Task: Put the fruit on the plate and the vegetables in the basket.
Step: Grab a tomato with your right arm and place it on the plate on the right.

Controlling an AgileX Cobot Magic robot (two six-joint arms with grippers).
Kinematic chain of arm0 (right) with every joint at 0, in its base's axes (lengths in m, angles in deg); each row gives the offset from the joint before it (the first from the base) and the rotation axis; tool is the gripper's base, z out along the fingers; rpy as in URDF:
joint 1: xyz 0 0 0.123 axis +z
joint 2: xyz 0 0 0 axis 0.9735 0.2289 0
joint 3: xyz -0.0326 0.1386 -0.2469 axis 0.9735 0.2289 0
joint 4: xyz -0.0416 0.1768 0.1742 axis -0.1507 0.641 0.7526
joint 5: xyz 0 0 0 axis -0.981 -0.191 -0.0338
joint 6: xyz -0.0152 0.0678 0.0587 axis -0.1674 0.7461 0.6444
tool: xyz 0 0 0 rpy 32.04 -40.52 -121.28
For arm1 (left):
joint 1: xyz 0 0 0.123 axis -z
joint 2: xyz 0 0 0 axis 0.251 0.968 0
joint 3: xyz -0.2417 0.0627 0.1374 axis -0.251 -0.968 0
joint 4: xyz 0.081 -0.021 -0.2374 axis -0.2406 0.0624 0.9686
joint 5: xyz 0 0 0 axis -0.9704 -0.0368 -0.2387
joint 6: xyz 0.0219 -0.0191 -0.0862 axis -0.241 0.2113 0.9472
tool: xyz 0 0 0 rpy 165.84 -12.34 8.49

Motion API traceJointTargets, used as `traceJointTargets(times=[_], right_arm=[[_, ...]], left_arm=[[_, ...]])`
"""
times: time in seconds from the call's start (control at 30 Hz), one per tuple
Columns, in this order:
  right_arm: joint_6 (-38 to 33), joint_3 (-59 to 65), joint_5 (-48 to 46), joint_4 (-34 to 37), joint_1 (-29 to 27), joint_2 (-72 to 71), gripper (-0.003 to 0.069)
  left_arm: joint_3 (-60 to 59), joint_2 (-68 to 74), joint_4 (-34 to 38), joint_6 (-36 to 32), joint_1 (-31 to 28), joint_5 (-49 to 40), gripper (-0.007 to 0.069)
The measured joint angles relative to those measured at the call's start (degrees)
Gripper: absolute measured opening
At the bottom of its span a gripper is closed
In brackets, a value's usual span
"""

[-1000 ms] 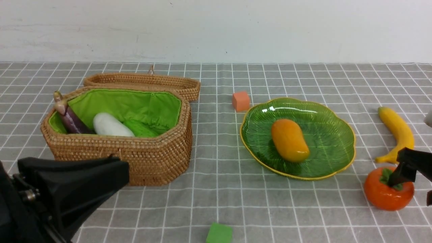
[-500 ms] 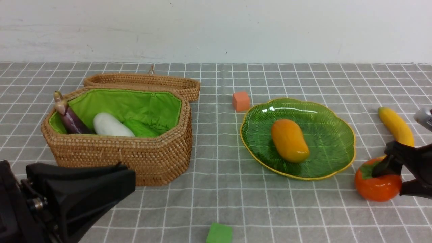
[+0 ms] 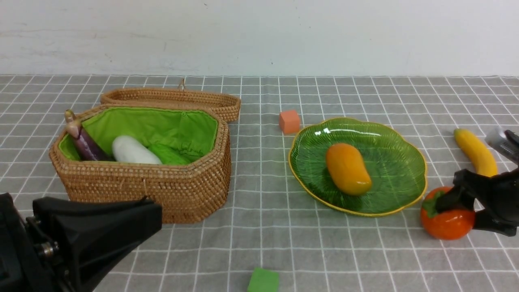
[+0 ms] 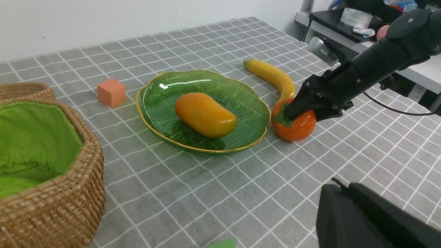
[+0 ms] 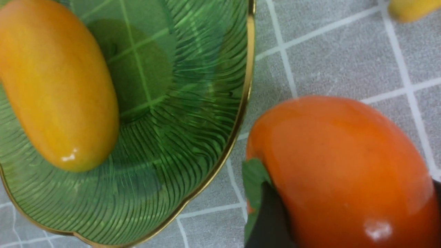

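My right gripper is shut on the orange persimmon. It holds the persimmon tilted, low over the cloth, just beside the near right rim of the green plate. The grip also shows in the right wrist view on the persimmon. The mango lies on the plate. The banana lies on the cloth right of the plate. The basket holds the eggplant, the radish and a green ridged gourd. My left gripper is shut and empty in front of the basket.
A small orange cube sits behind the plate's left side. A small green cube lies at the near edge. The basket's open lid rests behind it. A white wall closes the back.
My right gripper has moved left with the persimmon, from near the banana's tip to the plate's rim. The left arm has barely shifted.
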Motion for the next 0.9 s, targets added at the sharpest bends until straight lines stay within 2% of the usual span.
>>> traceJointTargets(times=[0.1, 0.27, 0.4, 0.43, 0.47, 0.57, 0.77, 0.83, 0.9], right_arm=[[0.0, 0.1, -0.1, -1.9, 0.0, -1.3, 0.0493], [6.2, -0.8, -2.5, -6.2, 0.5, -8.0, 0.0493], [6.7, -6.5, -0.1, -4.8, 6.0, -10.5, 0.0493], [6.0, -8.5, 1.1, -4.2, 8.7, -8.8, 0.0493], [5.9, -8.9, 1.4, -4.2, 8.7, -8.8, 0.0493], [3.7, -13.7, 6.3, -3.3, 13.6, -0.9, 0.0493], [2.8, -19.0, 9.6, -3.2, 14.8, 9.4, 0.0493], [2.8, -20.2, 8.8, -3.8, 14.8, 10.3, 0.0513], [2.7, -21.1, 7.5, -6.2, 14.7, 9.9, 0.0591]], left_arm=[[0.0, 0.0, 0.0, 0.0, 0.0, 0.0, 0.0017], [0.0, 0.0, 0.0, -0.2, 0.0, 0.1, 0.0017], [0.0, 0.0, 0.0, -0.2, 0.0, 1.9, 0.0017], [0.0, 0.0, 0.0, -0.2, 0.0, 2.2, 0.0017], [0.0, 0.0, 0.0, -0.2, 0.0, 2.4, 0.0017], [0.0, 0.0, 0.0, -0.2, 0.0, 3.2, 0.0017], [0.0, 0.0, -0.8, -0.7, 0.0, 3.3, 0.0017], [0.0, 0.0, -1.0, -1.1, 0.0, 3.3, 0.0017], [0.0, 0.0, -1.2, -1.4, 0.0, 3.4, 0.0017]])
